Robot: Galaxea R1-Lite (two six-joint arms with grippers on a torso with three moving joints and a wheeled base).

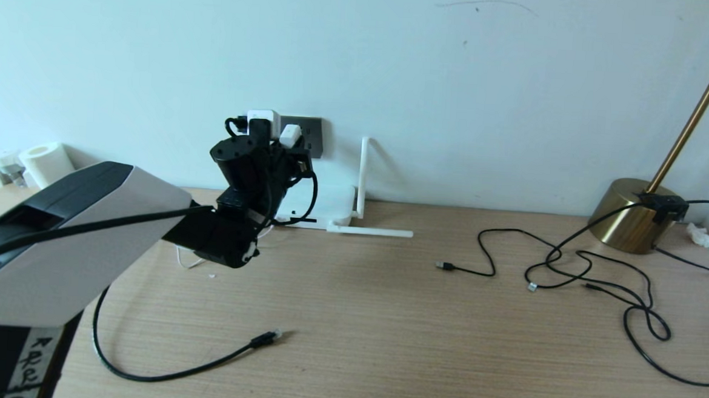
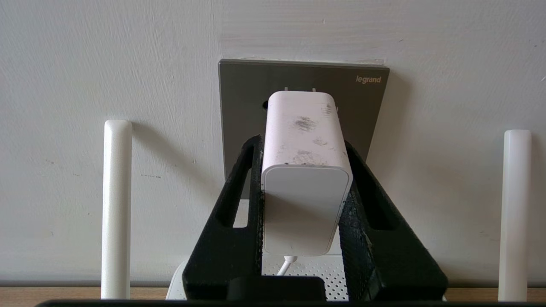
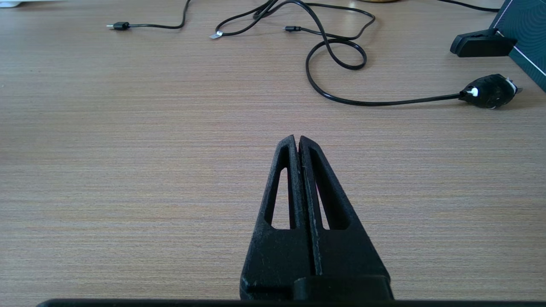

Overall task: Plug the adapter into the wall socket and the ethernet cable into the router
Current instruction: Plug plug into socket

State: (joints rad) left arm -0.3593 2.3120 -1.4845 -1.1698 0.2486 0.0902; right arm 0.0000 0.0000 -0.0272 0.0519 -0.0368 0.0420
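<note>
Left gripper (image 2: 305,162) is clamped on the adapter (image 2: 303,170), one finger on each side wall, so the prong end stays free and faces the wall socket (image 2: 367,98). Grip sits mid-body, likely to keep the plug from twisting on the push. The adapter's long axis runs straight at the dark grey plate, prongs forward, thin white cord (image 2: 286,264) trailing off the rear face toward the desk. Prong bases show just at the plate; whether they are in the holes or only touching, cannot tell from the wrist view. In the head view the adapter (image 1: 290,135) sits high against the wall socket (image 1: 313,137), above the router (image 1: 330,207).

The router lies flat at the wall under the socket, antennas (image 2: 116,204) standing on both sides of the gripper. Ethernet cable (image 1: 265,338) is loose on the wooden desk (image 1: 384,322), well apart from the router, clear-tipped plug pointing right and slightly toward the wall; not yet picked up.

Right gripper (image 3: 297,143) is fully closed on nothing, parked low over bare desk, near thin black USB cables (image 3: 337,55).
</note>
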